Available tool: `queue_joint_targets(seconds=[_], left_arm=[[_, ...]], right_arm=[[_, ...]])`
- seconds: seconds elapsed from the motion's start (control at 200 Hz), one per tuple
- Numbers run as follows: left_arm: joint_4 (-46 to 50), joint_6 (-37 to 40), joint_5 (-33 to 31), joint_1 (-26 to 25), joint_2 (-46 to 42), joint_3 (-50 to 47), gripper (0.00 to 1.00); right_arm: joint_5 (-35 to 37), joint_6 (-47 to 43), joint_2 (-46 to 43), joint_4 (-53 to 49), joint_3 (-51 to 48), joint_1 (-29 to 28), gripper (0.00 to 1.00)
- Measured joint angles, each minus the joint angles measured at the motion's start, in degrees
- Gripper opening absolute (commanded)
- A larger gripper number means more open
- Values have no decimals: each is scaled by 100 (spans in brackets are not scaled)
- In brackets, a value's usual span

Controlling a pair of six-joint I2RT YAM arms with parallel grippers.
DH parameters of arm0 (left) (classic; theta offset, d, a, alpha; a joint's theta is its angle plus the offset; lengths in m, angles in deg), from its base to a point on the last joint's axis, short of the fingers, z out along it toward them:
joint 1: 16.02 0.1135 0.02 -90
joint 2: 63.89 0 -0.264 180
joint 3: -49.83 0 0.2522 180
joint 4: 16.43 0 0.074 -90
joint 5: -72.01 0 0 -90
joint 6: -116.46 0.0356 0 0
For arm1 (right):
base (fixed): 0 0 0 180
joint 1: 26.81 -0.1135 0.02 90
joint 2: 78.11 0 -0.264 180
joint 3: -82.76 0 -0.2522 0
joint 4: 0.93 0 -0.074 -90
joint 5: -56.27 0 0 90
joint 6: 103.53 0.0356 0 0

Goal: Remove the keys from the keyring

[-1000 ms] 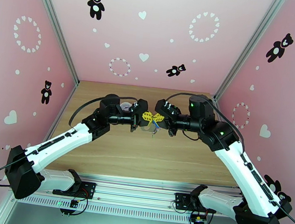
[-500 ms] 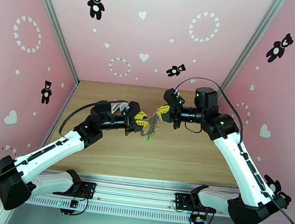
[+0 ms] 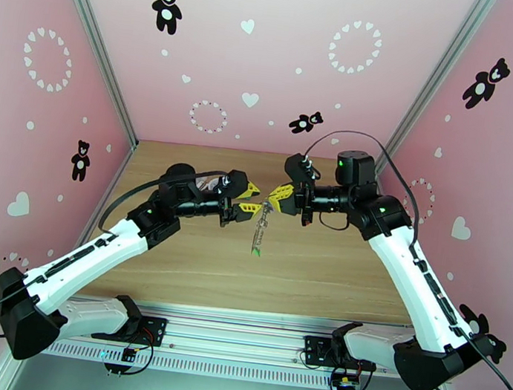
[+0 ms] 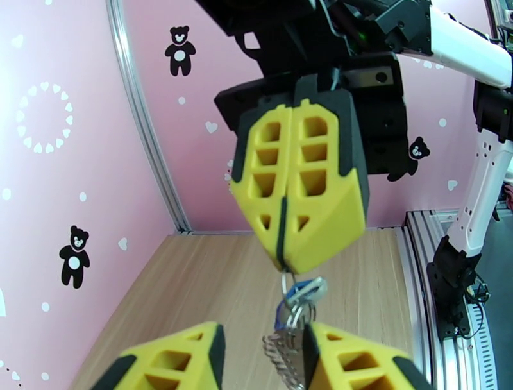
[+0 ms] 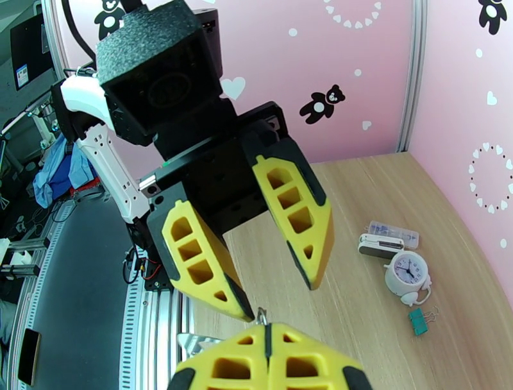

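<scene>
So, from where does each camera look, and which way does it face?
Top: above and behind the bases, looking down on the table; both arms show, left gripper facing right gripper.
Left wrist: on the left arm, looking along its own fingers at the shut right gripper and the keyring hanging from it.
Right wrist: on the right arm, looking over its own shut fingers at the open left gripper and the clock.
Shared: the wrist views face each other.
</scene>
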Motion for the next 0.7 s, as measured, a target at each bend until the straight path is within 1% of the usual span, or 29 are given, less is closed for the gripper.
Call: queue_joint_targets(seconds=[0.24,0.38,0.455,0.586,0.701], left_arm=[[81,35,107,0,59,0,28],[72,22,153,0,157,9,27],[61,20,168,0,243,33,24],[44,-26,170,0,352,63,25],[13,-81,175,0,361,72,23]], right_arm=[[20,111,0,149,-20,-2,0],[83,146,0,216,-48,0,0],[120,151,0,256,-94,0,0],[190,149,-2,264,-179,-2,0],[236,149,-2,278,-251,2,0]])
